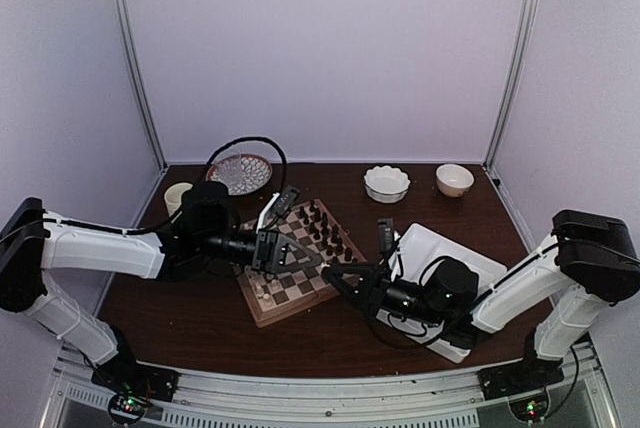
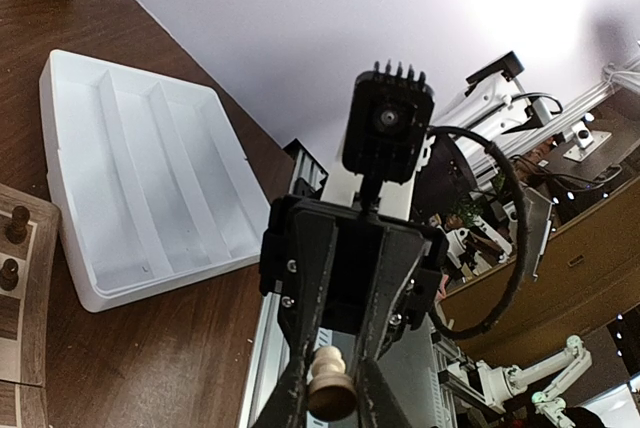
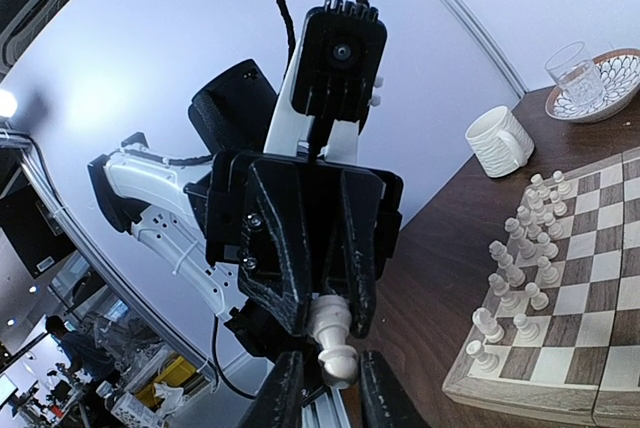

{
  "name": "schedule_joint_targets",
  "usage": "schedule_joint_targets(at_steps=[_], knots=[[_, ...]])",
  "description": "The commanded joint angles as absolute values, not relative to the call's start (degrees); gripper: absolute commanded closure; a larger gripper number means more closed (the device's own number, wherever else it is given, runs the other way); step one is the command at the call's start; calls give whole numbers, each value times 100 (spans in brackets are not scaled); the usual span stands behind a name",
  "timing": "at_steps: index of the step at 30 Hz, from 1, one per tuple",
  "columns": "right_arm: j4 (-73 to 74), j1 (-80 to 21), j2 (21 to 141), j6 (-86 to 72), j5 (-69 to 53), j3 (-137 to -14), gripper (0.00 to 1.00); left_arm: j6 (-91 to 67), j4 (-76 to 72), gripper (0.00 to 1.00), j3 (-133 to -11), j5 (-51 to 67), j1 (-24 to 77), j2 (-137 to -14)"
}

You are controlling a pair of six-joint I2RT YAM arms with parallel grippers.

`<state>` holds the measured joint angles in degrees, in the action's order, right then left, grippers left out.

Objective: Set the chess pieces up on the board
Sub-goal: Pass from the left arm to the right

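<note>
Left fingers (image 3: 285, 278) are clamped tight on a cream piece (image 3: 331, 333), held in the air over the right part of the board (image 3: 600, 328). Right fingers (image 3: 285, 398) sit narrow either side of its other end; can't tell if they grip it. More cream pieces (image 3: 530, 238) stand in rows along the board edge nearest the mug (image 3: 497, 140). Tray (image 2: 140, 178) lies right of the board.

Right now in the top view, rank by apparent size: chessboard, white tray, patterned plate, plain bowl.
1. chessboard and white tray: about alike. The arms cover part of both, so I won't rank them.
2. patterned plate
3. plain bowl, smallest
</note>
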<state>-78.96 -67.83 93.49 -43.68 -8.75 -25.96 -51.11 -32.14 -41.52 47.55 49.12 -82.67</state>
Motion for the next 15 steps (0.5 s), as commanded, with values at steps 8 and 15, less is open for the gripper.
schedule_joint_targets(at_steps=[8,15], knots=[[-8147,-6729,9264,-4455,-958,-2628,86,-5010,-3332,83,-4089,4755,4878,-8178],[-8107,-6683,9225,-4486,-995,-2623,100,-4787,-2980,78,-4108,4564,4878,-8065]])
